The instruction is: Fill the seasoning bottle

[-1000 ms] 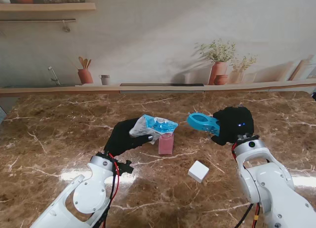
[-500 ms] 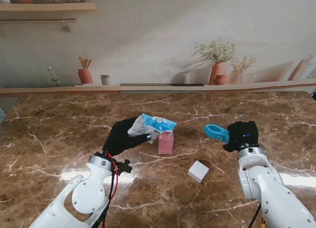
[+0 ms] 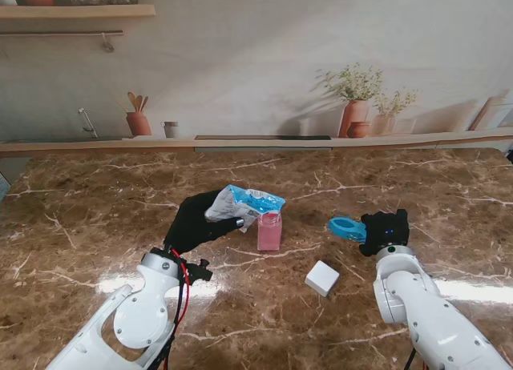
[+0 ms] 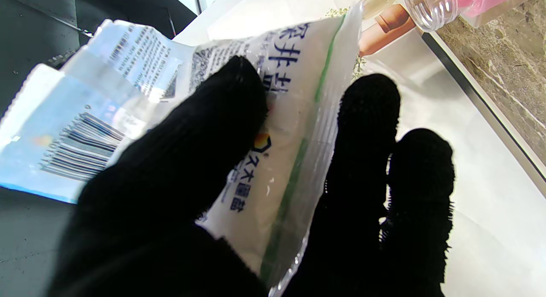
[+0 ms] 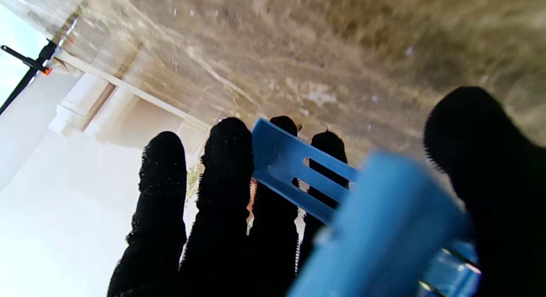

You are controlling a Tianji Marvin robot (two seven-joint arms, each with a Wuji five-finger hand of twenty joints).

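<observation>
Stand view, nearest me: a small white box (image 3: 322, 278) sits on the counter (image 3: 96, 218) between the two arms, touching nothing. Farther out, the right hand (image 3: 383, 231) is clenched around a blue funnel (image 3: 346, 227), whose ring end points left toward the bottle; the right wrist view shows the blue plastic gripped between the thumb and the other fingers (image 5: 226, 160), low over the marble. At about the same depth, the left hand (image 3: 196, 222) grasps a bag (image 3: 244, 203) of white seasoning, tilted so its far corner hangs over the bottle (image 3: 269, 230). That bottle stands upright on the counter just right of the left hand, pink inside, its mouth uncapped in the left wrist view (image 4: 431, 7), with the bag's corner (image 4: 298, 75) just beside the rim. The relation that matters: the bottle lies right of the left fingers and under the bag's spout end, while the funnel is well apart to the right. The left hand is clearly nearer, so pouring looks like its job.
</observation>
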